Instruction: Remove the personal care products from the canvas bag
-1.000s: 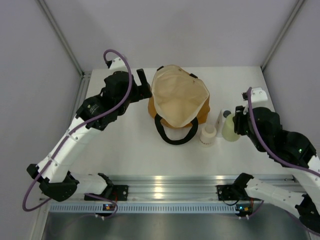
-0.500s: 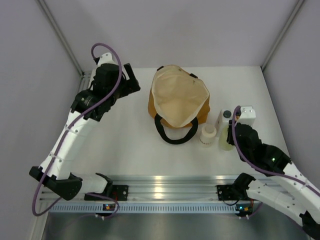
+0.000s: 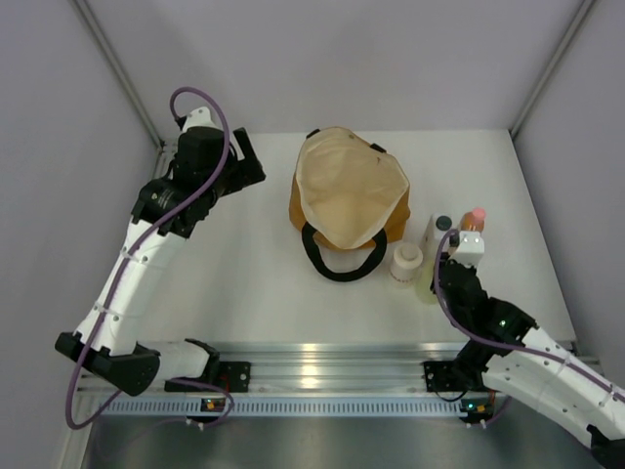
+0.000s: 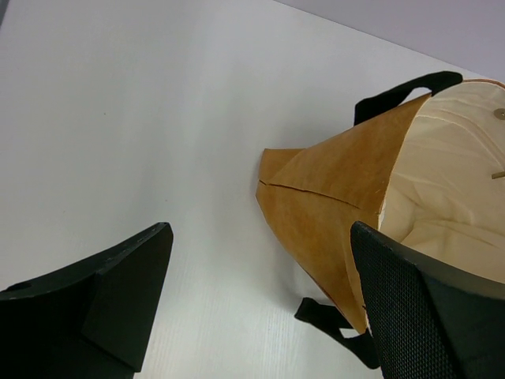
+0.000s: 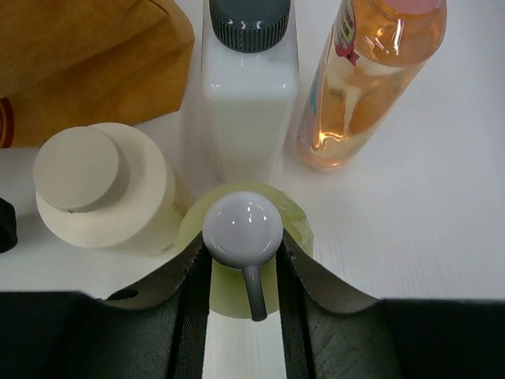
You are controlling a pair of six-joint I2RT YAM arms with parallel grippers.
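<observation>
1. Personal care products [image 3: 437, 234]: all four are outside the bag, bunched tight on the white table [image 3: 244, 264] at the near right, just right of the canvas bag [image 3: 297, 207].
2. Right gripper [image 5: 243, 242] is low over that cluster with its jaws drawn in narrow. Its two black fingers [image 5: 170, 276] hug either side of the pale yellow-green bottle [image 5: 297, 227] just under the top, and both look to be touching it. Whether the bottle's base sits on the table, I can't tell.
3. That bottle is round-bodied, with a glossy white ball top that catches the light.
4. Just left of it sits the squat jar [image 5: 99, 189], matte cream, with a stepped round lid. It is close enough that the two look to be touching.
5. Beyond it, on the far side, stands the white bottle [image 5: 250, 91], flat-sided and square-shouldered, with a ribbed dark grey cap.
6. To the right of that one is the orange bottle [image 5: 371, 79], clear shiny plastic with amber liquid inside and a pink cap. It stands just beside the white one with a sliver of table between them.
7. Left gripper [image 4: 260, 237] is up at the far left, and its jaws are spread wide with nothing between them. From above it hangs beside the bag, apart from it.
8. The bag itself sits mid-table, far of centre, mouth gaping upward. Its mustard shell is stiff and creased, almost papery, and folds to a sharp corner. The lining is smooth cream. The black strap handles [image 3: 342, 266] show one loop lying flat on the near side.
</observation>
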